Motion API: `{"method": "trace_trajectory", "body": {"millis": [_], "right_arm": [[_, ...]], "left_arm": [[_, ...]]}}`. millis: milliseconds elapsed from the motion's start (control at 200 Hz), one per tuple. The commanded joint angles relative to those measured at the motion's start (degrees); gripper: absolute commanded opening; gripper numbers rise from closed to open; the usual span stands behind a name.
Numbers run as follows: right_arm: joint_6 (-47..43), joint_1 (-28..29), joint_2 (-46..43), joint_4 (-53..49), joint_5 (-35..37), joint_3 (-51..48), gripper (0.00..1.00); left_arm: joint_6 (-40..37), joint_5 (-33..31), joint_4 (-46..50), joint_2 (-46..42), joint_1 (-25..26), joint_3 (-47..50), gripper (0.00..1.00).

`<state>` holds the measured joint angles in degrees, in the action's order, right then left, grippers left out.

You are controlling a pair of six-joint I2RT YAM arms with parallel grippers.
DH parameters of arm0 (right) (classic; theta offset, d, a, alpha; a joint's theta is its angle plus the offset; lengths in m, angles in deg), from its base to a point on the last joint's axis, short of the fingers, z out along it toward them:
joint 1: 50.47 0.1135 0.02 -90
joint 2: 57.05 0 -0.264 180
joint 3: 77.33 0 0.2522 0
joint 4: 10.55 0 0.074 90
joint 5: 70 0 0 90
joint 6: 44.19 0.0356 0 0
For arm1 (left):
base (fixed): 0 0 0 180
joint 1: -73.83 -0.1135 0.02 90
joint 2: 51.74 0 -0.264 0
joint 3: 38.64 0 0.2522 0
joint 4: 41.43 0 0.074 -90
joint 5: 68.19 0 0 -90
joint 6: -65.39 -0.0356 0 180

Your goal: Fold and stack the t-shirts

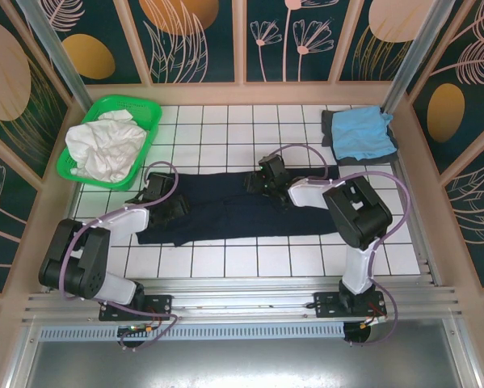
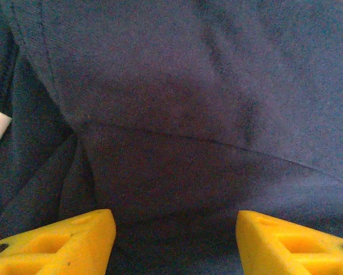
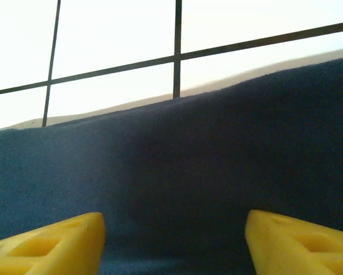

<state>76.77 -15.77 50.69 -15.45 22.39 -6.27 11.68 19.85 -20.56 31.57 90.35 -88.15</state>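
- Yellow-tipped left claw (image 2: 175,223): jaws apart, nothing pinched, navy t-shirt (image 2: 177,103) directly beneath.
- Right claw (image 3: 175,220): jaws apart as well, low over the shirt's far edge, white bench (image 3: 114,34) tiles beyond.
- Navy shirt lies as a long band across mid-bench. Light blue t-shirt (image 1: 359,133) sits folded on dark grey t-shirt (image 1: 329,128) in the far right corner.
- My read: navy shirt is partway folded.
- Next I must pinch an edge with both claws, fold evenly, then carry it to the stack.
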Motion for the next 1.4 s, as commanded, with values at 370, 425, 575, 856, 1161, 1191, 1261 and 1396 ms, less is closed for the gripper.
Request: {"method": "trace_trajectory", "body": {"millis": [370,425,575,856,1161,1191,1261,1396], "right_arm": [[-3.19,11.69,0.11,-12.28,19.22,0.73,0.71],[-3.10,12.18,-0.24,-12.62,19.40,-0.28,0.70],[-3.80,14.88,-3.85,-14.47,20.52,-4.21,0.70],[-3.49,13.02,-18.49,-16.03,16.45,-11.58,0.73],[-5.82,3.64,-11.13,-10.83,13.84,-8.56,0.72],[-5.34,3.77,-10.15,-11.65,14.13,-8.02,0.72],[-2.95,4.13,-8.74,-14.14,13.37,-7.72,0.72],[6.42,5.81,-9.74,-19.06,9.98,-10.98,0.73]], "left_arm": [[-2.89,-5.39,9.98,22.34,-1.46,-25.87,0.64],[-2.90,-4.72,9.49,25.65,-1.89,-27.87,0.63],[-2.83,-3.36,8.36,32.07,-2.91,-32.33,0.63],[-4.11,-0.03,12.39,44.79,-3.71,-51.62,0.61],[-3.16,7.61,9.43,49.23,-2.34,-65.10,0.63],[-2.75,8.62,8.75,50.20,-2.28,-65.75,0.63],[-0.88,11.34,7.74,53.97,-2.33,-68.14,0.62],[2.51,18.06,5.60,62.03,-2.21,-74.37,0.57]]}}
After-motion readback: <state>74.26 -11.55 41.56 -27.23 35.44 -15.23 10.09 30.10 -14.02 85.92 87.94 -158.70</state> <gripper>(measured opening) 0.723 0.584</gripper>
